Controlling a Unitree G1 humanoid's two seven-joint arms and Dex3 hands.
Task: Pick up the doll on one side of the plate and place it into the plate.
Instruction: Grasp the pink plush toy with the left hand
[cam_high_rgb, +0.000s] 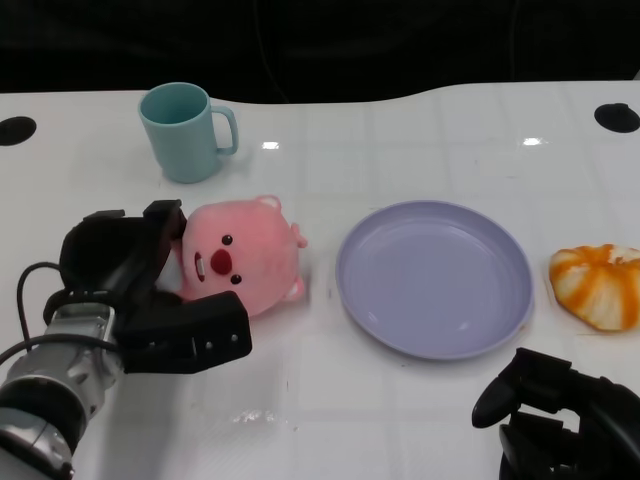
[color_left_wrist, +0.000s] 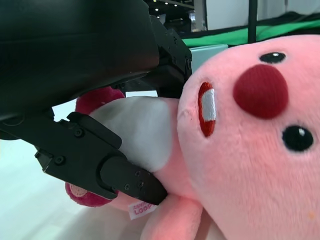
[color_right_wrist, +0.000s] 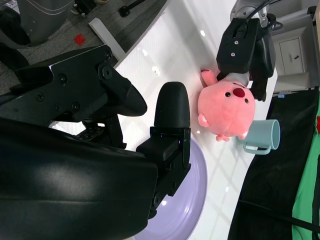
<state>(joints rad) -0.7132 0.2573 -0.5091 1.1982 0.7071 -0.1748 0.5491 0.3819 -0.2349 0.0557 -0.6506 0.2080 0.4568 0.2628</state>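
Note:
A pink plush doll (cam_high_rgb: 245, 260) lies on the white table just left of the lilac plate (cam_high_rgb: 430, 280), which holds nothing. My left hand (cam_high_rgb: 150, 290) wraps the doll's left side, with fingers behind its head and the thumb under its front. In the left wrist view the doll (color_left_wrist: 250, 150) fills the picture and a black finger (color_left_wrist: 125, 175) presses into its white belly. The right wrist view shows the doll (color_right_wrist: 225, 107) under my left hand (color_right_wrist: 245, 45), beyond the plate (color_right_wrist: 192, 200). My right hand (cam_high_rgb: 560, 415) rests near the table's front edge, fingers apart (color_right_wrist: 170, 115), holding nothing.
A teal mug (cam_high_rgb: 185, 130) stands behind the doll, also seen as the mug (color_right_wrist: 262, 137) in the right wrist view. An orange-and-white striped plush (cam_high_rgb: 600, 285) lies right of the plate. Black round holes sit at the table's far corners.

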